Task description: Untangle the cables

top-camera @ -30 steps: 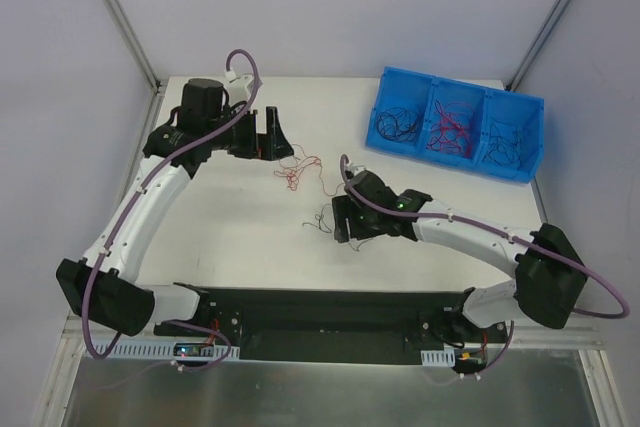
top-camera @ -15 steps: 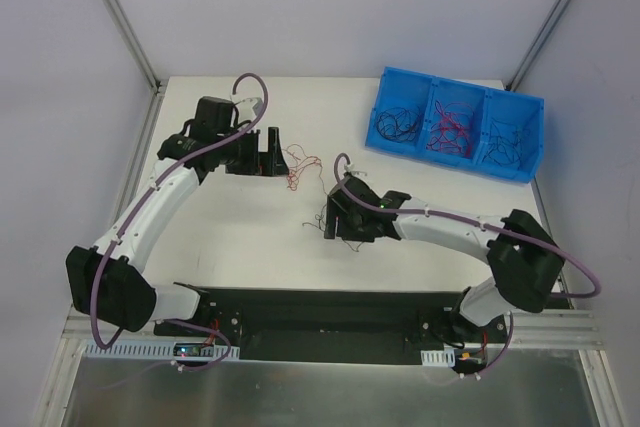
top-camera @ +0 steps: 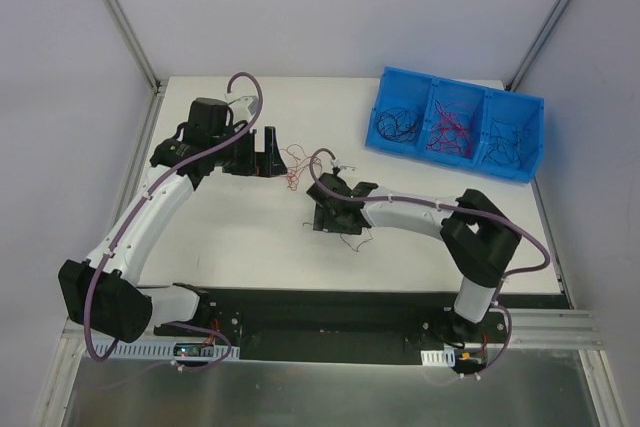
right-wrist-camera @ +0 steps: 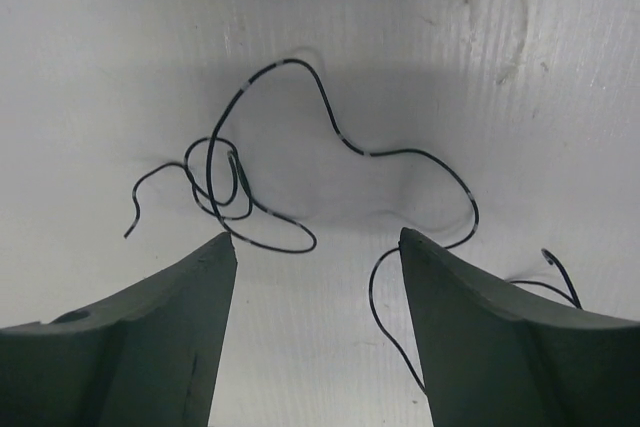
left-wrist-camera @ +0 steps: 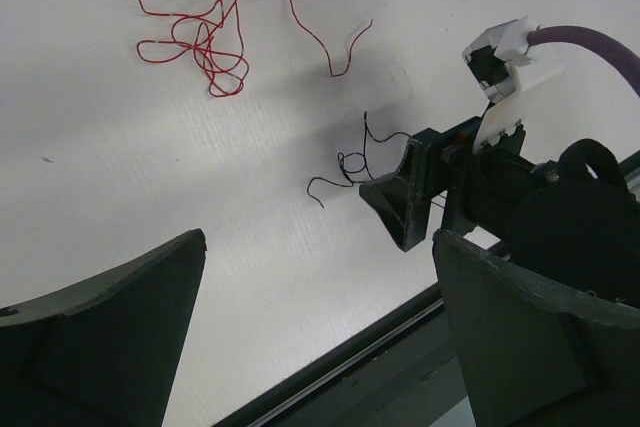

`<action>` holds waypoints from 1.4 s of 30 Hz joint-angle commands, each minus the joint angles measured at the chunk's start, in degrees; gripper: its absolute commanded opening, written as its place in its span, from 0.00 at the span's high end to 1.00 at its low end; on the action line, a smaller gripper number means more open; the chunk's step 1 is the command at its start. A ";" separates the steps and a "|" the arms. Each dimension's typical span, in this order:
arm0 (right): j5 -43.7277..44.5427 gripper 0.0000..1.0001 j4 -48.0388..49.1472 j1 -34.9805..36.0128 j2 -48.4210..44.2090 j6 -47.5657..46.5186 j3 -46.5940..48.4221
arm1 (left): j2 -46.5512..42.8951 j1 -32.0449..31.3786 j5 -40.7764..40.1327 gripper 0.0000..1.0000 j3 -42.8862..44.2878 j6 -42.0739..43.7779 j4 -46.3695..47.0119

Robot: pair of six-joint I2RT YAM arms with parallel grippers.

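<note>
Red wire (left-wrist-camera: 205, 32) lies loose on the white table (top-camera: 230, 237) as a small open snarl, and the black wire (right-wrist-camera: 300, 177) lies well apart from it, so the two colours on the table look separated already. Neither is held. The left gripper (left-wrist-camera: 315, 347) hangs above the table with its fingers spread wide and nothing between them, the red snarl lying ahead of it. The right gripper (right-wrist-camera: 315, 332) is low over the black wire, fingers also spread and empty, with the wire's curled middle just beyond the tips. That black wire is not straight: near its left end it coils over itself in a few small loops, and a short black piece at the right edge of the right wrist view may be its tail or a second strand; I cannot tell which. At the far right of the table a blue bin (top-camera: 460, 88) with three compartments holds more wires, black ones in the two outer compartments and red ones in the middle. As I judge it, most of the sorting is done, and what remains is these last two on the table: the black one's coil needs pulling open, the red one loosening, and each presumably goes to a compartment of its colour.
</note>
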 commanded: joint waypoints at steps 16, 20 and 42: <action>9.61 0.63 -6.41 2.04 6.11 -0.85 4.88 | -0.31 0.93 -1.76 0.04 -0.83 1.43 1.66; 11.62 0.90 -6.14 2.04 4.35 -3.40 4.18 | 0.04 1.45 -1.85 0.04 -0.92 1.43 1.75; 17.45 1.00 -10.71 -23.14 -38.37 -30.28 6.53 | 3.38 5.06 1.13 0.05 -1.18 -0.15 2.54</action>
